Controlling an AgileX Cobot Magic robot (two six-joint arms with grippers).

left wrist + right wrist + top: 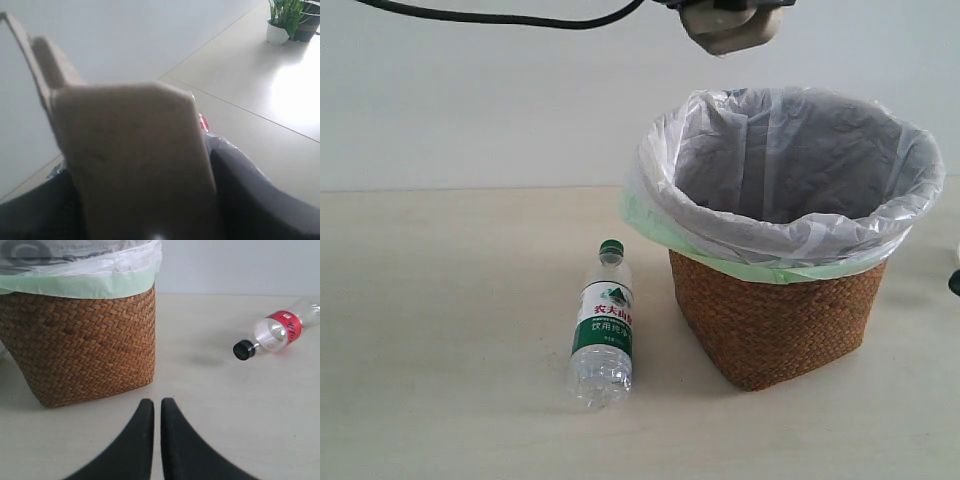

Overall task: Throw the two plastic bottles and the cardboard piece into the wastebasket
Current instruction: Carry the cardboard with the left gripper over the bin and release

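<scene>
Cardboard piece [135, 160] pinched in left gripper [145, 210] above wastebasket [770, 320], right gripper [156, 415] pressed together

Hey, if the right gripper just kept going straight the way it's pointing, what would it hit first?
Probably the wastebasket. The line of the right gripper runs along the basket's near corner, so it would likely graze the wicker wall, though depth is unclear. The black-capped bottle lies well off to the side.

The exterior camera looks down across the pale table [440, 330] from middle distance. The right wrist camera sits low beside the brown woven wicker basket [85, 340], which both views share. The left wrist camera faces grey-brown folded cardboard [135, 165], very close.
</scene>
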